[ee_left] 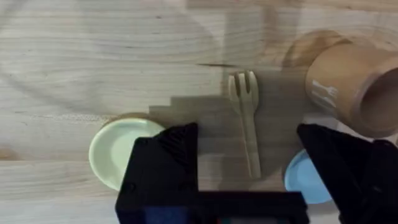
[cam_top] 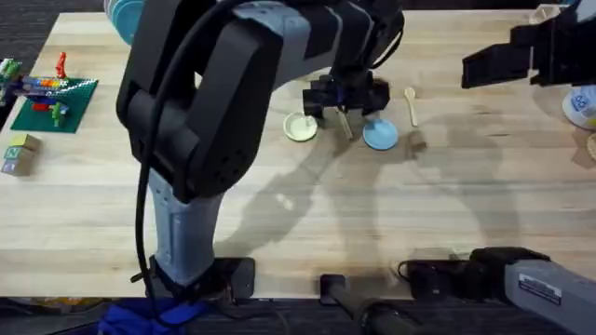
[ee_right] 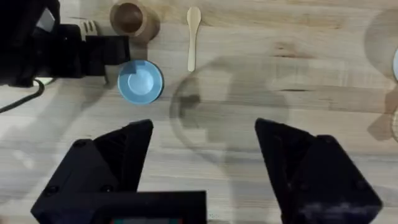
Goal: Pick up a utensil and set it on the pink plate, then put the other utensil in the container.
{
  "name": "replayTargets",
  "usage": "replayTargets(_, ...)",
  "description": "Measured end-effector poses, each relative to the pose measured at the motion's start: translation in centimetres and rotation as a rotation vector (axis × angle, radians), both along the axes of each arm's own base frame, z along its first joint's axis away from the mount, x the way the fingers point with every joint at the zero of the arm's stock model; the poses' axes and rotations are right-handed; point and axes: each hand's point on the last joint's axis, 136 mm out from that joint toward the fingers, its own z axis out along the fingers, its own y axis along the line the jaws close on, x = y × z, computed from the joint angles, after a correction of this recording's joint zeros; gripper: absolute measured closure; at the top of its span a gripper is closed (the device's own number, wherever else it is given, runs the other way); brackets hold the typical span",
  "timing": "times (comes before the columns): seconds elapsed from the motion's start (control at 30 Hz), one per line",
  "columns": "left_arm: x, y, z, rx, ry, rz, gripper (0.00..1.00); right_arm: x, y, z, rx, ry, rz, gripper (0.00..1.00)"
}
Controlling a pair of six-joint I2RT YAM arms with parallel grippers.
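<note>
The wooden fork (ee_left: 245, 124) lies flat on the table between the pale yellow plate (ee_left: 115, 152) and the light blue plate (ee_left: 305, 177). My left gripper (ee_left: 249, 171) hovers open just above it, one finger on each side of the handle; it also shows from overhead (cam_top: 346, 98) over the fork (cam_top: 345, 123). The tan cup (ee_left: 357, 87) stands just beyond the blue plate. The wooden spoon (ee_right: 194, 34) lies beside the cup (ee_right: 132, 20), apart from the blue plate (ee_right: 140, 81). My right gripper (ee_right: 205, 155) hangs open and empty, high at the far right (cam_top: 475, 67). The pink plate is out of view.
A toy brick model on a green baseplate (cam_top: 51, 93) and wooden blocks (cam_top: 19, 149) sit at the table's left edge. A white bottle (cam_top: 582, 104) stands at the right edge. The left arm's body (cam_top: 214, 102) looms over the left middle. Bare wood lies in front.
</note>
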Motion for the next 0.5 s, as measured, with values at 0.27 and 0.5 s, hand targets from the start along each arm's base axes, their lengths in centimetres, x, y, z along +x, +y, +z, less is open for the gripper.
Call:
replayTargets(0.27,0.14,0.19,0.02,0.011,-0.009,0.003,0.059,0.0,0.01,0.0,0.0,0.0,0.0,0.003)
replayTargets(0.5,0.15,0.37,-0.07,0.021,-0.01,0.004,0.101,0.0,0.0,0.0,0.0,0.0,0.0,0.003)
